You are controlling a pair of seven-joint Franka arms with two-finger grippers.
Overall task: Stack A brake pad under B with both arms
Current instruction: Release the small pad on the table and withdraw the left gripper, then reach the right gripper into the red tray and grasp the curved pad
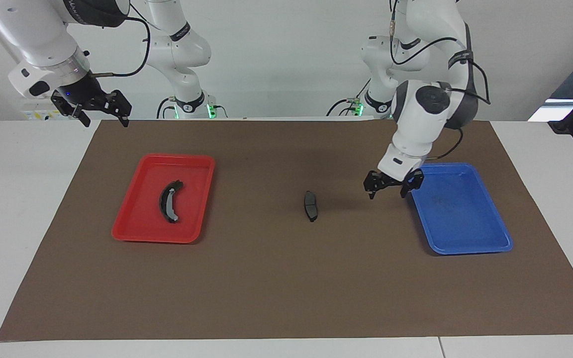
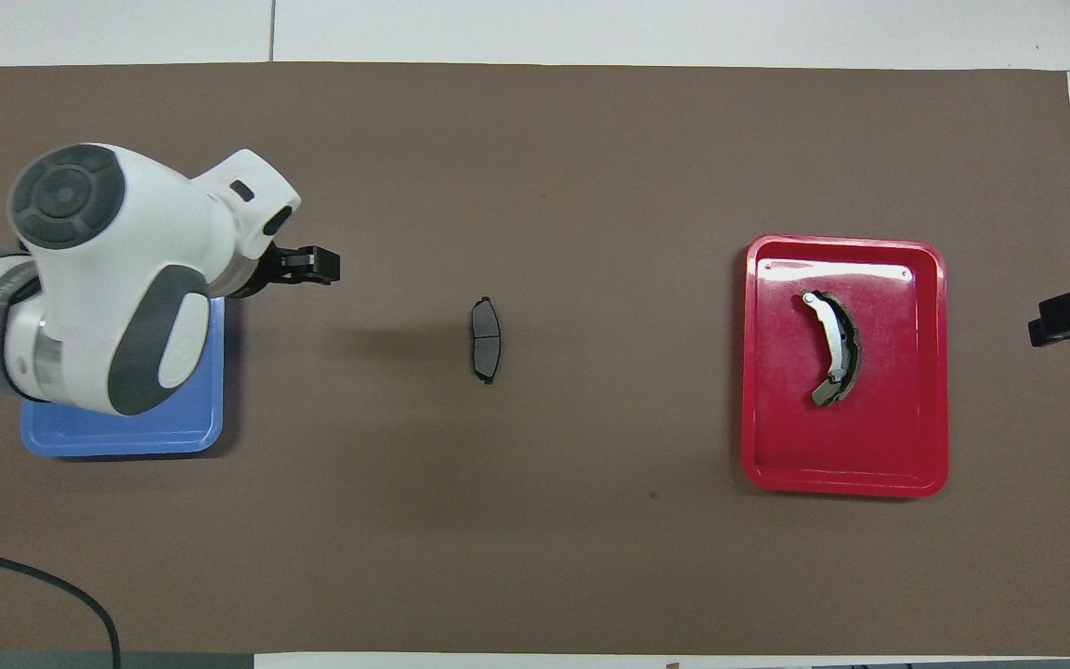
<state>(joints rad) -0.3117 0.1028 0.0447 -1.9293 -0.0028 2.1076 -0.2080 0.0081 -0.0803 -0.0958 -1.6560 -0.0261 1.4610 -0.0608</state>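
Observation:
The A brake pad [image 1: 310, 206] is short and dark grey and lies flat on the brown mat at the table's middle, also in the overhead view [image 2: 485, 339]. B [image 1: 169, 201], the longer crescent pad with a pale strip, lies in the red tray [image 1: 137, 233], also in the overhead view [image 2: 834, 348]. My left gripper [image 1: 388, 195] is open and empty, raised over the mat beside the blue tray [image 1: 470, 248]; it also shows in the overhead view [image 2: 317, 265]. My right gripper [image 1: 101, 115] is open and empty, waiting high over the mat's edge near the red tray.
The blue tray [image 2: 126, 437] at the left arm's end holds nothing and is partly covered by the left arm in the overhead view. The red tray [image 2: 846, 243] sits at the right arm's end. The brown mat [image 1: 286, 288] covers most of the table.

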